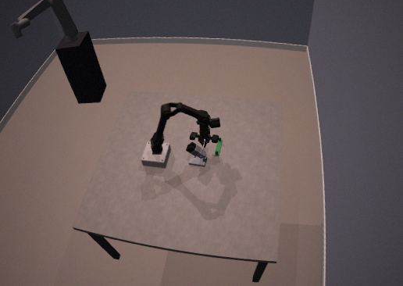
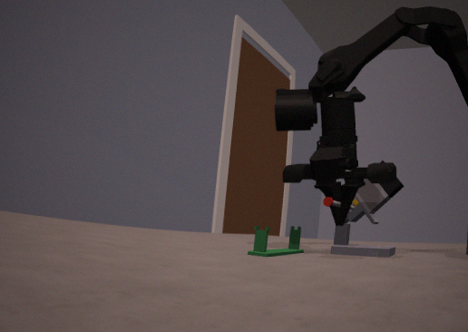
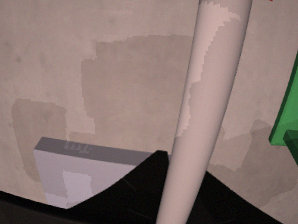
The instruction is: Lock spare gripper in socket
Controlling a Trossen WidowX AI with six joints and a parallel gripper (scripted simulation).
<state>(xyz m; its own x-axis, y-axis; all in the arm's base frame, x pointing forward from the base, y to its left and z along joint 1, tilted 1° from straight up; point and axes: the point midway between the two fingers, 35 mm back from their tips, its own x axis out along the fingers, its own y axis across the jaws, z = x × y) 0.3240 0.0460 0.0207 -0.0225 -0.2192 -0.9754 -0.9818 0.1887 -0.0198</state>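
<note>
My gripper point(image 1: 204, 144) point(image 2: 340, 220) point(image 3: 168, 162) points down, shut on the lock pin point(image 2: 336, 203) point(image 3: 217, 75), a pale round rod that runs between the fingers. Its red head point(image 2: 327, 201) sticks out on the near side in the exterior view. The grey mount point(image 1: 197, 162) point(image 2: 363, 250) point(image 3: 95, 175) stands on the table, its short post just behind and below my fingertips. A tilted grey body point(image 1: 197, 151) point(image 2: 372, 195) with a dark upper end leans above the mount's base. The fingers hide the socket, so I cannot tell whether the pin is in it or what is docked.
A green cradle point(image 1: 218, 148) point(image 2: 260, 241) point(image 3: 287, 112) with two notched uprights stands beside the mount, its notches empty. My arm's white base block point(image 1: 152, 159) is on the mount's other side. A grey arm on a black pedestal point(image 1: 83, 69) stands off the table.
</note>
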